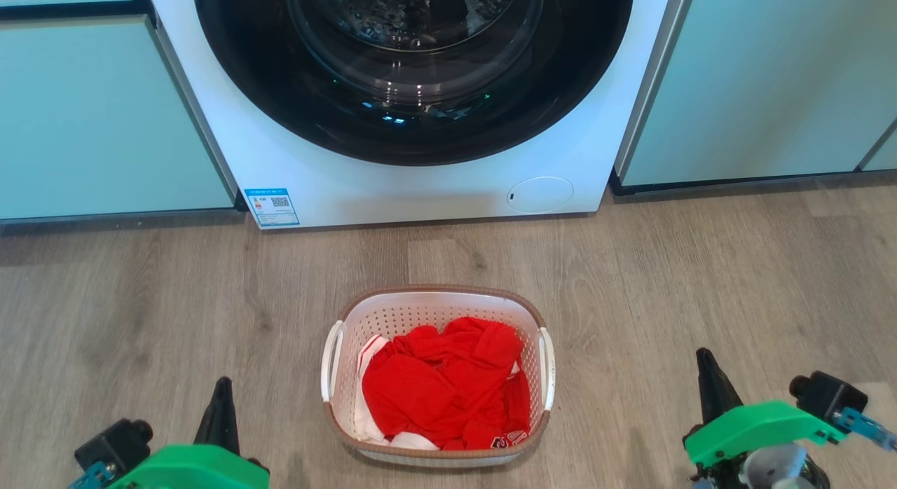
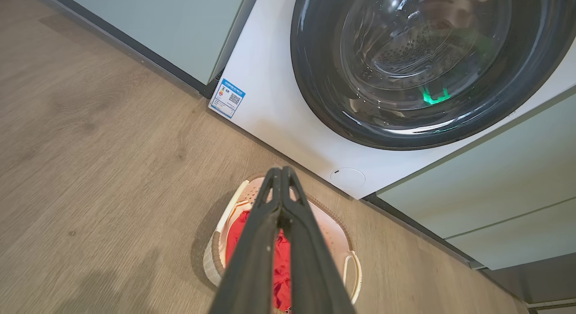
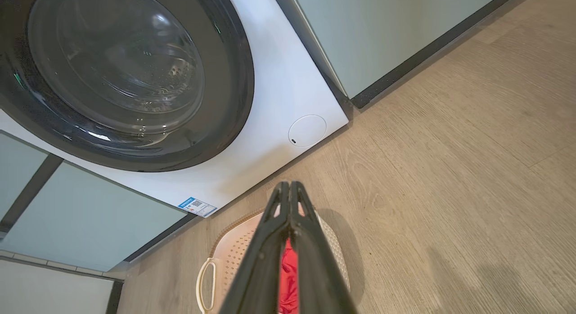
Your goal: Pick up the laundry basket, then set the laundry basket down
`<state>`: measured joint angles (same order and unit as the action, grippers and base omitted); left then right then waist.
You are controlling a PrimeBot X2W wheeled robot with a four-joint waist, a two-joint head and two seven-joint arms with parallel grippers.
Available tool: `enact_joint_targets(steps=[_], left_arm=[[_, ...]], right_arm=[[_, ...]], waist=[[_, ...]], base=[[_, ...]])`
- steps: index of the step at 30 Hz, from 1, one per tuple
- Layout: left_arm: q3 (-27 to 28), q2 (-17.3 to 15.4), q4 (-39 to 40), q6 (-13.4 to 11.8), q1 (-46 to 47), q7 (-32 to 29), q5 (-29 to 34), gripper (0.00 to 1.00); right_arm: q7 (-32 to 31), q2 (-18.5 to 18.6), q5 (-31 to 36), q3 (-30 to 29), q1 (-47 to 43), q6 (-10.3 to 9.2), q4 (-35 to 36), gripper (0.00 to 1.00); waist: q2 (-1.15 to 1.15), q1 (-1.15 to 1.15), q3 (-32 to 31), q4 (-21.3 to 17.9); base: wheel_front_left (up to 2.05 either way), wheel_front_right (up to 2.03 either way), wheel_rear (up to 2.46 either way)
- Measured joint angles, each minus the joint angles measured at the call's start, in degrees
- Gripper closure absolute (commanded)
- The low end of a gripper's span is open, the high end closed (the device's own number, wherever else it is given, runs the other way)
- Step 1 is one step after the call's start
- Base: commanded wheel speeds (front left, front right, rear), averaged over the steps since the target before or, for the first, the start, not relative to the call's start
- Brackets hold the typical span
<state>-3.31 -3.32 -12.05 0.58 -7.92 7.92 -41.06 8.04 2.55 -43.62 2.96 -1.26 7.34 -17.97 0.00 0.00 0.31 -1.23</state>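
The laundry basket (image 1: 427,312) sits on the wooden floor (image 1: 140,300), between the two grippers and a little ahead of them, and neither one touches it. The left gripper (image 1: 223,391) hangs off to the basket's left, well clear of the white handle (image 1: 331,359) on that side. The right gripper (image 1: 706,366) is off to the basket's right, farther from its own handle (image 1: 548,366) than the left one is from its handle.

Both grippers are clenched on nothing. In the left wrist view the two dark fingers of the left gripper (image 2: 281,172) lie pressed together right up to the tips. The right wrist view shows the right gripper (image 3: 289,184) the same way. From each wrist the basket (image 2: 335,233) shows below and behind the closed fingers, partly hidden by them (image 3: 234,255).

Inside the basket lies a crumpled heap of red clothing (image 1: 441,384) that covers most of the bottom. Some white cloth (image 1: 368,356) peeks out along the side nearer the left gripper and at the near edge. The pile stays below the brown rim.

Beyond the basket, farther from both grippers, stands a white washing machine (image 1: 420,188) with its round dark door shut. Pale green cabinets (image 1: 84,111) flank it on either side.
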Motion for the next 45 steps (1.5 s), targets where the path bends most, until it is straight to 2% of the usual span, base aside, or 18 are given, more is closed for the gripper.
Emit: enact_joint_targets(steps=[45], left_arm=[[2.9, 0.0, -1.9, 3.6, 6.1, -7.0, -29.5, 1.00]], right_arm=[[-7.0, 0.5, -28.1, -4.8, 2.4, 0.00, 0.9, 1.00]], waist=[[0.00, 0.00, -0.1, 0.7]], base=[[0.00, 0.00, 0.00]])
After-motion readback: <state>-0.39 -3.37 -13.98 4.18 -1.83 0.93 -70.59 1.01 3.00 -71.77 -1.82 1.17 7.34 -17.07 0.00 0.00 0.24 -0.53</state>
